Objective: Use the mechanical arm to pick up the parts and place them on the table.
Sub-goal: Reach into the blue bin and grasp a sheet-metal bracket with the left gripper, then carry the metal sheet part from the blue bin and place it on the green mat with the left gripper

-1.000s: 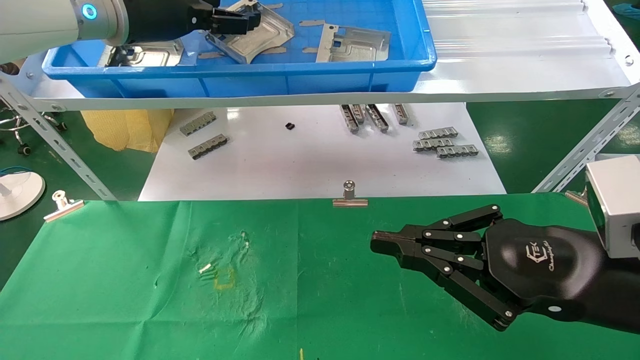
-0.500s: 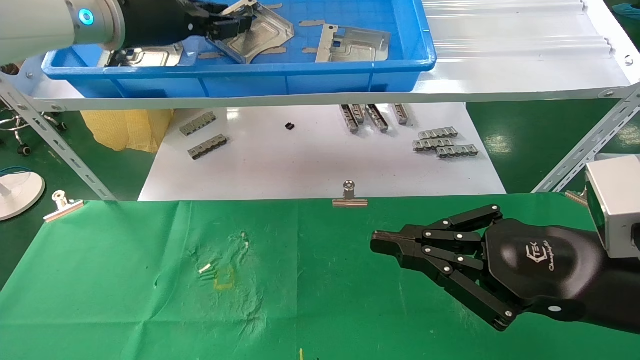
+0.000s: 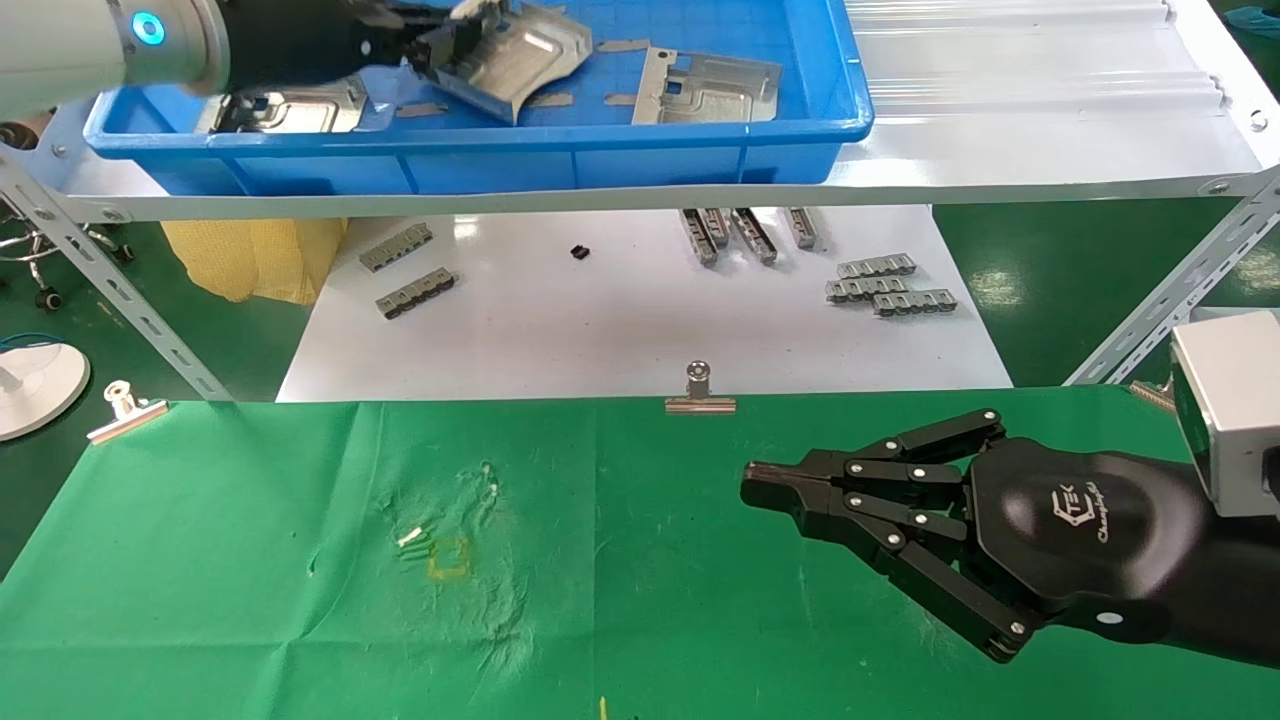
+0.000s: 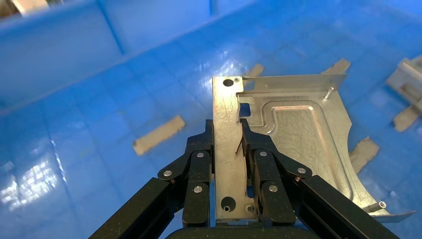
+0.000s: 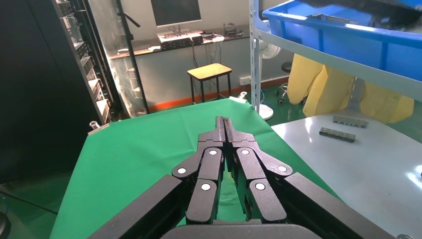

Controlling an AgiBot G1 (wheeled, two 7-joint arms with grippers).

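Parts [image 3: 706, 88] in bin [image 3: 600, 150] behind table [image 3: 250, 560]

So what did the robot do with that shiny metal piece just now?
The left gripper, shut on the silver part, has lifted it up off the floor of the blue bin. The other two parts in the bin have not moved, and the right gripper stayed shut and parked over the green table.

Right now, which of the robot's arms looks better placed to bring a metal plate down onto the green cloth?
The left. Its gripper is already shut on a silver plate above the blue bin. The right gripper hangs shut and empty over the green cloth, far from the bin's plates.
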